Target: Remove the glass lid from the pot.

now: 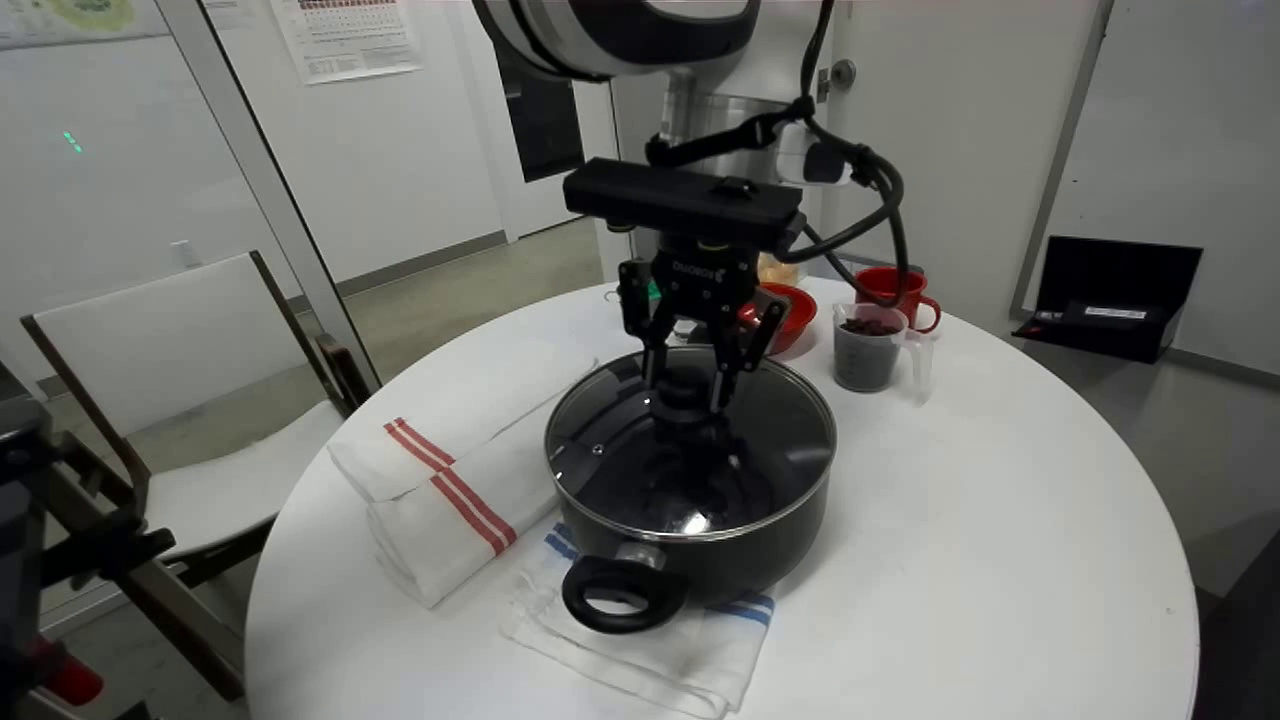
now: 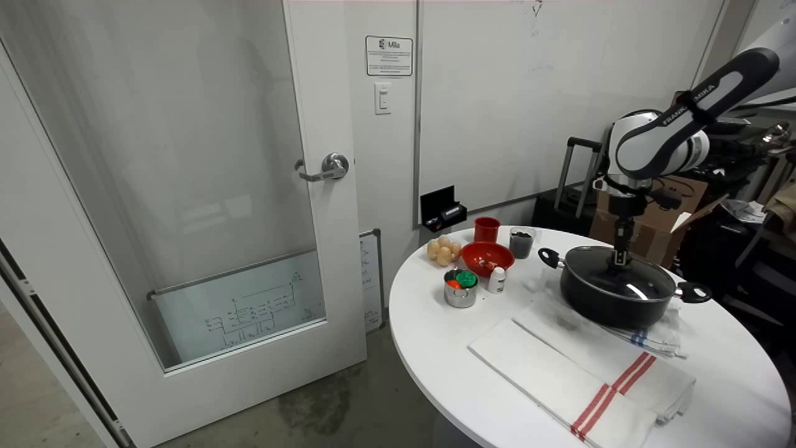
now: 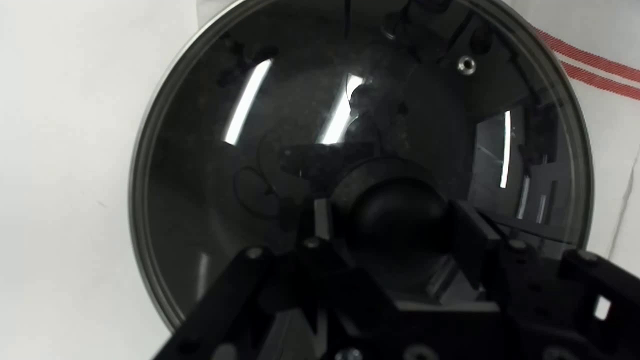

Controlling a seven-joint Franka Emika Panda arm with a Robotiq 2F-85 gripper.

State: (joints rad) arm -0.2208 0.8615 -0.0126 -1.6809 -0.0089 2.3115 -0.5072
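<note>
The round, clear glass lid (image 1: 690, 470) with a metal rim (image 3: 138, 185) lay level on the large, wide black pot (image 2: 609, 308), its black centre knob (image 3: 397, 220) pointing up. The lid was as broad one way as the other, so I read the long axis from the pot's two black loop handles (image 2: 695, 292), which stuck out on opposite sides, one toward the shallow red bowl (image 2: 487, 258). My black gripper (image 1: 687, 395) pointed down over the knob with its jaws parted, a finger (image 3: 322, 218) on each side; a narrow gap showed by one, and by the other I could not tell whether I touched. The wrist view gave me a small metal vent ring (image 3: 466, 65) near the rim; an exterior view gave me a shiny metal cup (image 2: 460, 297) holding green and orange things (image 2: 465, 279). In an exterior view a folded white cloth with blue stripes (image 1: 650, 657) spread from beneath the pot, and the far handle could not be made out behind my gripper. In the wrist view my fingers covered the lid's lower edge, the top of the rim was cut off, and knob and fingers blurred together darkly.
</note>
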